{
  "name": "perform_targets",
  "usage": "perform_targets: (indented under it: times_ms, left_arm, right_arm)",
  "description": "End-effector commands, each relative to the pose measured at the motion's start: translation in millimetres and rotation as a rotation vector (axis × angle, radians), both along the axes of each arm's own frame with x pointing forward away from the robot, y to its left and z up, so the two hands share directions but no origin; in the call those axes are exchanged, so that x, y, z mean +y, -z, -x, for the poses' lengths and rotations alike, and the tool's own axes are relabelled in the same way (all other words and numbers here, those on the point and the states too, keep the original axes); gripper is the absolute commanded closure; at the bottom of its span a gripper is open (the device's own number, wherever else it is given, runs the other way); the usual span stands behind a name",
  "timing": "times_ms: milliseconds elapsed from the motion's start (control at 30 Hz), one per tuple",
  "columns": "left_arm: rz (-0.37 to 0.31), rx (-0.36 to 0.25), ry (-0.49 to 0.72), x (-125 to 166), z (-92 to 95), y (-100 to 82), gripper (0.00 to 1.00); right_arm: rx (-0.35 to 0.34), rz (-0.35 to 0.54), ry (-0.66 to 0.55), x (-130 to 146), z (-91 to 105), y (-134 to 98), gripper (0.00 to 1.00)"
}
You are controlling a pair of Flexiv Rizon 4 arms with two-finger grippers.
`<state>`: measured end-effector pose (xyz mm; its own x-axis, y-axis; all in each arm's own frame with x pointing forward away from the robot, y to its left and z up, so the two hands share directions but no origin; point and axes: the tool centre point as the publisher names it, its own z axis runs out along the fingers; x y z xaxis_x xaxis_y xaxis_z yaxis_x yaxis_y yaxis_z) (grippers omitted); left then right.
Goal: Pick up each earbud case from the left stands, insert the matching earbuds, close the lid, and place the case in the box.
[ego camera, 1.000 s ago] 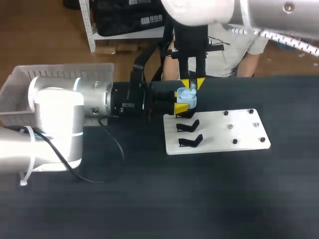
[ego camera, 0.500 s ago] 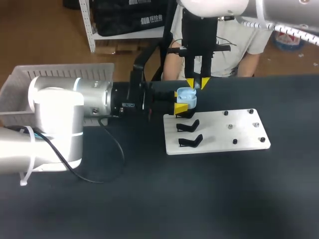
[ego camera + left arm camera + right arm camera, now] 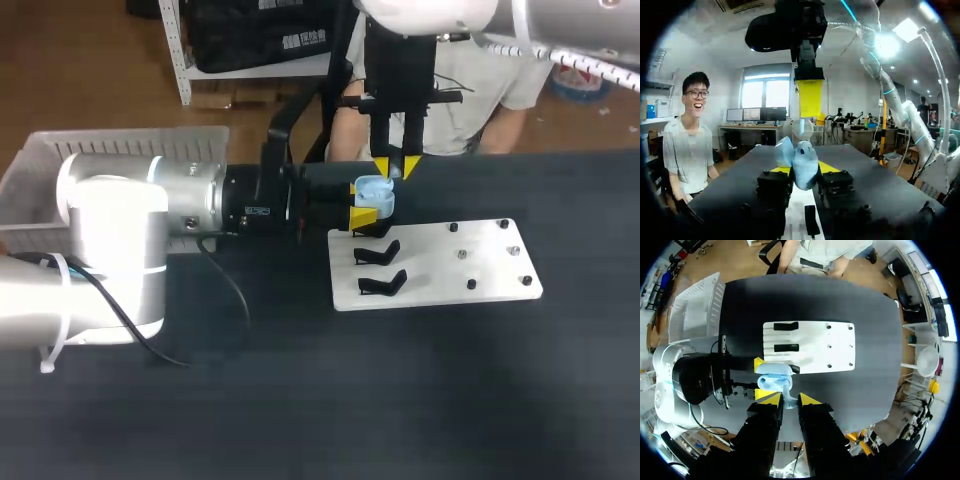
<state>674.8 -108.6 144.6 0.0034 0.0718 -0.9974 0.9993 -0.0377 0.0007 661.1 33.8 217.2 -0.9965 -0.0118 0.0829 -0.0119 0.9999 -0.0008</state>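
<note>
My left gripper (image 3: 366, 206) is shut on a light blue earbud case (image 3: 374, 194) with its lid up, held just over the back left corner of the white board (image 3: 440, 270). In the left wrist view the case (image 3: 800, 162) sits between the yellow tips. My right gripper (image 3: 398, 166) hangs straight above the case, shut on a small pale earbud (image 3: 787, 399). That earbud (image 3: 802, 128) hangs a little above the open case (image 3: 774, 376). Two black stands (image 3: 380, 267) on the board's left side stand bare.
Several small pegs (image 3: 484, 254) stud the right half of the board. A grey slatted box (image 3: 120, 150) sits at the table's back left, behind my left arm. Dark tabletop lies open in front of the board.
My right gripper has shifted slightly to the right, then stopped. The left arm and the case have stayed put.
</note>
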Motion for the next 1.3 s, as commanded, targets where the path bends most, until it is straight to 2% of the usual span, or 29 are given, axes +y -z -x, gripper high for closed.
perform_targets:
  times_ms: [33, 367, 767, 1300]
  left_arm:
    - [0.003, -0.004, -0.007, 0, 1.9, 0.7, 1.00]
    - [0.003, -0.004, -0.007, 0, 1.9, 0.7, 1.00]
    - [0.003, -0.004, -0.007, 0, 1.9, 0.7, 1.00]
    - [0.003, -0.004, -0.007, 0, 1.9, 0.7, 1.00]
  right_arm:
    - [-0.005, -0.003, 0.001, -1, 2.4, 0, 1.00]
    - [-0.022, 0.016, -0.075, 13, 12.5, -11, 1.00]
    - [-0.021, 0.031, -0.132, 32, 12.2, -5, 1.00]
    - [0.005, 0.047, -0.136, 27, 6.7, 7, 1.00]
